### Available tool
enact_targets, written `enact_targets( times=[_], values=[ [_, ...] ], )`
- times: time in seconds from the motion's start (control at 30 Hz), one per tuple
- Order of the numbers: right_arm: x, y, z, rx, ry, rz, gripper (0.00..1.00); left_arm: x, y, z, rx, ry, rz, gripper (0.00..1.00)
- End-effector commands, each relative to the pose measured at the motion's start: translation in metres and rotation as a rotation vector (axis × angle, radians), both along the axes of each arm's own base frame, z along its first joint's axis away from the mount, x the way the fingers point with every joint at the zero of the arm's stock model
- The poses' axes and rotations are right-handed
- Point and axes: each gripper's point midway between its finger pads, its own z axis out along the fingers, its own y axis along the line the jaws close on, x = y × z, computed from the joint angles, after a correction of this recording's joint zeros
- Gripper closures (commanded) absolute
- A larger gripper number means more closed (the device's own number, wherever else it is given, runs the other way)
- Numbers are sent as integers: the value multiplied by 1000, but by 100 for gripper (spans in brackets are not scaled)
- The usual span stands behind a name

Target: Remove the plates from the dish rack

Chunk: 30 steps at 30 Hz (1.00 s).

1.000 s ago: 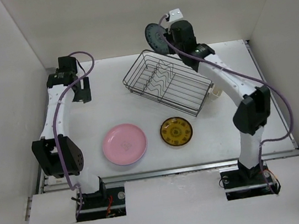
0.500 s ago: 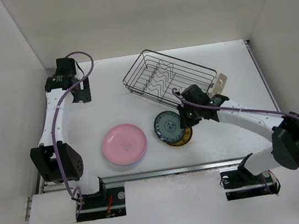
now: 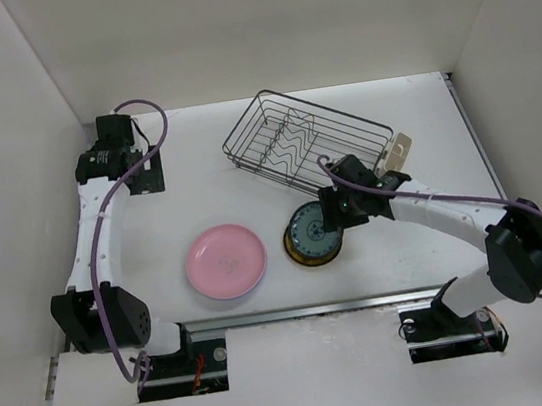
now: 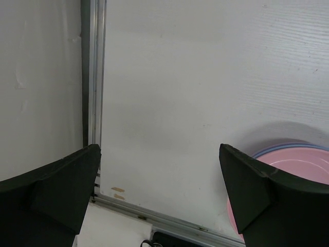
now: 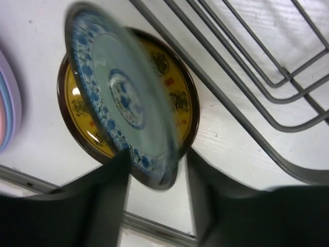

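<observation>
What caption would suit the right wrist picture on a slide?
Blue-patterned plate tilted over a yellow-and-brown plate, between the open fingers of the right gripper, beside the wire dish rack.

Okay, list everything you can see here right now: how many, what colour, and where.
Dish rack: one, dark wire, far centre of the table, no plates in it.
Utensil cup: one, cream, at the rack's right end.
Pink plate: one, near left-centre, on top of a stack.
Plates beneath it: two, blue and lavender, only their rims show.
Yellow plate: one, brown rim, flat, right of the stack.
Patterned plate: one, blue-and-white, tilted over the yellow plate.
Left gripper: black, open, far left, holding nothing.
Right gripper: black, open, straddling the patterned plate.
</observation>
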Motion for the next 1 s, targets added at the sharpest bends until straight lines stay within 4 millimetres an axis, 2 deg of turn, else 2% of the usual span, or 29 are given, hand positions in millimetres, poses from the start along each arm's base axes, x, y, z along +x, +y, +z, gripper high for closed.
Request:
enact_targets(
  times=[0.0, 0.03, 0.1, 0.13, 0.23, 0.27, 0.3, 0.33, 0.37, 0.4, 0.43, 0.47, 0.5, 0.53, 0.63, 0.67, 0.73, 0.77, 0.8, 0.83, 0.97],
  values=[
    [-2, 1, 18, 34, -36, -12, 38, -8, -2, 9, -7, -29, -15, 0],
    [-2, 1, 18, 34, -36, -12, 34, -10, -2, 8, -7, -20, -15, 0],
    [-7, 3, 31, 39, -65, 12, 29, -9, -4, 14, -14, -40, -21, 0],
    [-11, 0, 32, 33, -57, 12, 28, -10, -6, 18, -26, -54, -30, 0],
    [-11, -3, 54, 38, -104, 14, 25, -15, -11, 28, -40, -85, -67, 0],
    [-14, -10, 57, 15, -105, 13, 25, -16, -13, 31, -47, -97, -73, 0],
    [-11, -13, 77, 18, -162, -2, 25, -18, -15, 40, -60, -134, -74, 0],
    [-10, -19, 87, 10, -194, -23, 24, -20, -15, 44, -60, -150, -75, 0],
    [-2, -35, 107, -21, -260, -107, 24, -23, -14, 49, -61, -169, -59, 0],
    [1, -48, 124, -35, -315, -175, 19, -28, -11, 58, -50, -199, -51, 0],
    [0, -66, 150, -18, -394, -258, 15, -31, -9, 63, -39, -217, -41, 0],
    [1, -81, 167, -5, -442, -362, 10, -38, -3, 64, -14, -214, -20, 0],
    [1, -110, 184, -57, -521, -473, 8, -43, -1, 62, -6, -212, -13, 0],
    [-7, -129, 213, -8, -603, -543, 1, -50, 0, 67, 1, -235, -7, 0],
    [-22, -165, 243, 4, -719, -658, 0, -70, 6, 54, 25, -184, 13, 0],
    [-31, -175, 252, 29, -742, -675, 0, -77, 8, 57, 40, -182, 14, 0],
    [-41, -185, 258, 8, -739, -679, 0, -95, 16, 47, 80, -121, 33, 0],
    [-46, -189, 270, 37, -747, -694, 0, -102, 18, 48, 89, -122, 41, 0],
    [-51, -192, 273, 44, -740, -704, 0, -107, 18, 46, 90, -115, 41, 0],
    [-59, -202, 277, 35, -730, -734, 0, -115, 18, 41, 97, -100, 31, 0],
    [-76, -219, 269, 15, -699, -781, 0, -131, 13, 26, 74, -48, -1, 0]
  ],
)
